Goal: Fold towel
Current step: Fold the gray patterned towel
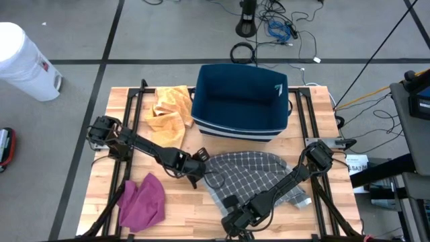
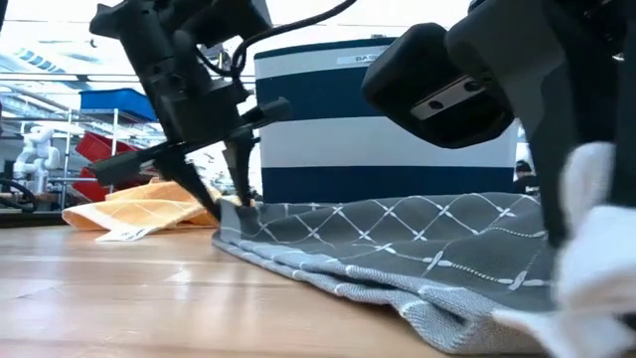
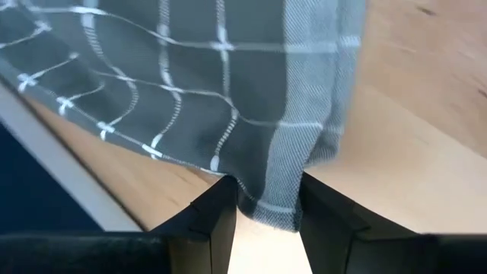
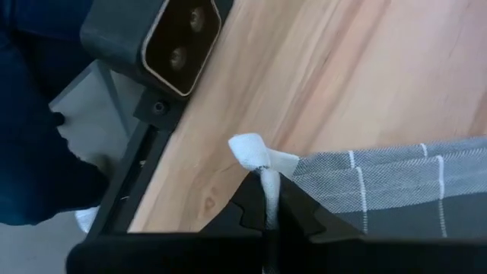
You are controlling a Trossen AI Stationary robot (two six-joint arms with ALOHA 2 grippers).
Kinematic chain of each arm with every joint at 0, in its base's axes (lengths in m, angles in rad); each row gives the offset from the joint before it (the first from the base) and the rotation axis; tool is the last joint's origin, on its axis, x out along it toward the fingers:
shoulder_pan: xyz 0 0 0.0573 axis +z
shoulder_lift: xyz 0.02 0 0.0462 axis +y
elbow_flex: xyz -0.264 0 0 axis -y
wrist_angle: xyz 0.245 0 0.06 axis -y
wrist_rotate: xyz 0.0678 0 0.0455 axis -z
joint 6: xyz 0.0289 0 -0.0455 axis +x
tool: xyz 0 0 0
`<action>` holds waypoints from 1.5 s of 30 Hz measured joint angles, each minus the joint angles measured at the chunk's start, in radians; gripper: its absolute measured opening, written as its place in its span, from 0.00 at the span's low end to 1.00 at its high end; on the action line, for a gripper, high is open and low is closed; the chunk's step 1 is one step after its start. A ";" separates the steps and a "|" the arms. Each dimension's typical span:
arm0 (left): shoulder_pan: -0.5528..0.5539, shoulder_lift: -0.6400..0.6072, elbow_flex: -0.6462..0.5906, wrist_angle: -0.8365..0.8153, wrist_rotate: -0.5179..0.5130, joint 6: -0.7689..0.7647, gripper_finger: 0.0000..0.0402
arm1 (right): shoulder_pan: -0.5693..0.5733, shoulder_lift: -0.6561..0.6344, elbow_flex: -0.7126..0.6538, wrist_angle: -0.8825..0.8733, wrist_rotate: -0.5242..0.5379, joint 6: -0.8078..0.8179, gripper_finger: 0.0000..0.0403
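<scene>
Grey checked towel point(image 1: 252, 176) spread flat on wooden table point(image 1: 181, 218), centre-front, just in front of navy striped bin point(image 1: 240, 102); near edge rumpled in low view point(image 2: 397, 254). Left gripper point(image 1: 199, 169) at towel's left corner, fingers point(image 3: 213, 221) part-way closed with the corner hem between them, cloth touching both pads in left wrist view; firm pinch cannot be told. Right gripper point(image 1: 236, 216) at front edge of table, fingers clamped tight on a white-tagged towel corner point(image 4: 262, 156), cloth bunched above the tips. Orange cloth point(image 1: 168, 107) crumpled at back left, touching bin's left side. Magenta cloth point(image 1: 143, 200) bunched at front left, well apart from towel. White cylinder bin point(image 1: 23, 60) on floor off table's left. Cables point(image 1: 275, 27) on floor behind table.
</scene>
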State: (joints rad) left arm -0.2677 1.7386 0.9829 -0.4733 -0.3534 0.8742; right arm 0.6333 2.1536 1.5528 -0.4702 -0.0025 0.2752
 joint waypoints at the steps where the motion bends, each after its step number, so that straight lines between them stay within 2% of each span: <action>1: -0.002 0.000 0.000 -0.019 0.000 0.001 0.33 | 0.002 0.000 0.000 0.000 0.000 0.003 0.00; 8: -0.004 0.000 0.000 -0.051 -0.002 0.003 0.33 | 0.004 0.000 0.000 -0.004 -0.003 0.005 0.00; 14: 0.011 0.000 0.000 -0.068 -0.093 -0.012 0.33 | 0.005 0.000 0.000 -0.026 -0.054 0.028 0.00; 27: -0.063 0.000 0.000 -0.065 -0.017 -0.028 0.33 | 0.010 -0.001 0.000 -0.037 -0.082 0.062 0.00; 42: -0.135 0.000 0.000 -0.104 -0.044 -0.057 0.33 | 0.010 -0.002 0.001 -0.036 -0.105 0.088 0.00; 45: -0.135 0.000 0.000 -0.100 -0.039 -0.063 0.36 | 0.010 -0.002 0.001 -0.036 -0.105 0.088 0.00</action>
State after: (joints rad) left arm -0.4026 1.7386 0.9829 -0.5736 -0.3927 0.8113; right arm 0.6434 2.1521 1.5539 -0.5060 -0.1070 0.3634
